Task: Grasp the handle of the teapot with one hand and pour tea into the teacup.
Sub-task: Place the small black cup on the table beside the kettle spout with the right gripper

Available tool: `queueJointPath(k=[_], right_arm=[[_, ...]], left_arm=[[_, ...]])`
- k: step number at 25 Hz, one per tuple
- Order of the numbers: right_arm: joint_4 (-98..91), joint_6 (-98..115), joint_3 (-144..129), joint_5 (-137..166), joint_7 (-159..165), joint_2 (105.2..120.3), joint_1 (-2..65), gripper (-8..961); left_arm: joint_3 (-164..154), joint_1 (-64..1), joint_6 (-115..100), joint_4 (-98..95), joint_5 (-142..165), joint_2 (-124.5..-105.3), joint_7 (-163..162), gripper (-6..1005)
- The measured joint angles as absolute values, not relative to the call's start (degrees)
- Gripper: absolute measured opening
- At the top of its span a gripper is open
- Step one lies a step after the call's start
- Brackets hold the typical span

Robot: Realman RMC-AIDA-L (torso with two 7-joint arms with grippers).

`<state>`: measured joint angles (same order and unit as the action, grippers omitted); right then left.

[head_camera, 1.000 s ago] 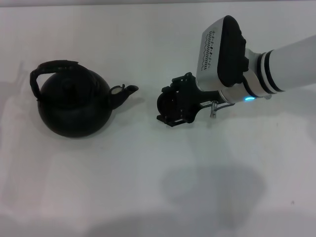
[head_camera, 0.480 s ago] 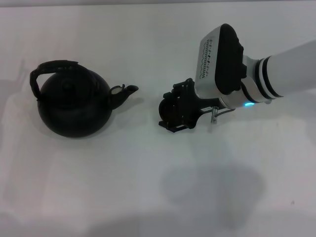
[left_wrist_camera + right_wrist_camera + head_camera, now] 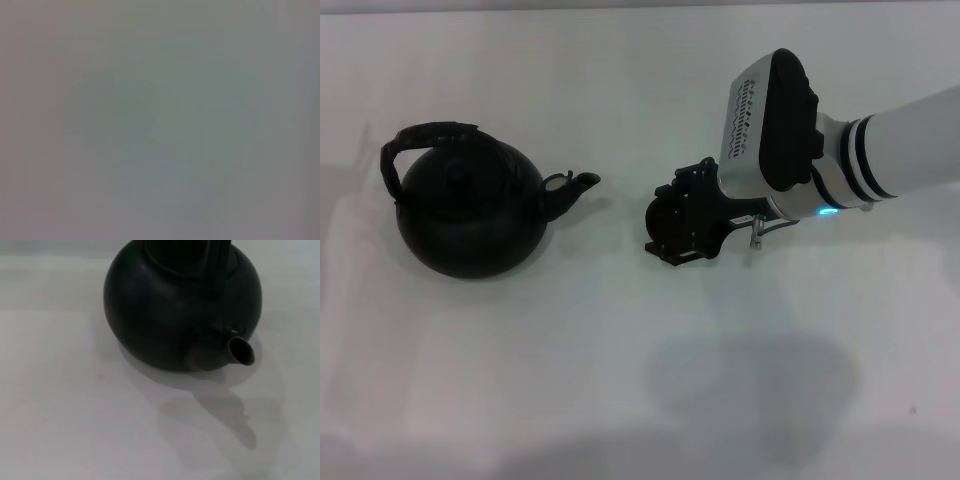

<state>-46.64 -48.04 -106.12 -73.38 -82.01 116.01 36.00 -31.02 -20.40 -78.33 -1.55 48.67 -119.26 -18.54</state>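
Nothing is poured yet: the teapot (image 3: 470,210) sits at left of the head view, handle (image 3: 420,140) ungrasped, while the right gripper (image 3: 675,225) hangs right of the spout (jaw state indiscernible; teacup can't be made out).

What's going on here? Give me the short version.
The right tool sits low over the white table, just off the spout of the black teapot; its jaw state is indiscernible, and the teacup can't be made out. The teapot stands untouched, its handle free. The left arm is out of view.
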Motion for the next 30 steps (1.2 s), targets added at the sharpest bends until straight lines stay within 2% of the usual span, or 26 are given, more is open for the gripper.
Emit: queueJointPath(k=[16,30], right_arm=[[-46.62,-47.51,-105.70,-73.39,-81.89,115.92,36.02,738],[-46.42,-47.58,-105.68,-73.41,-80.57,115.92,35.94,842]], left_arm=[[-31.02,-20.14,-79.68,-1.60,49.05,-119.10,-18.54,798],[-31.03,-19.80,-79.52,-1.85,49.04,-119.08,-18.54,794]])
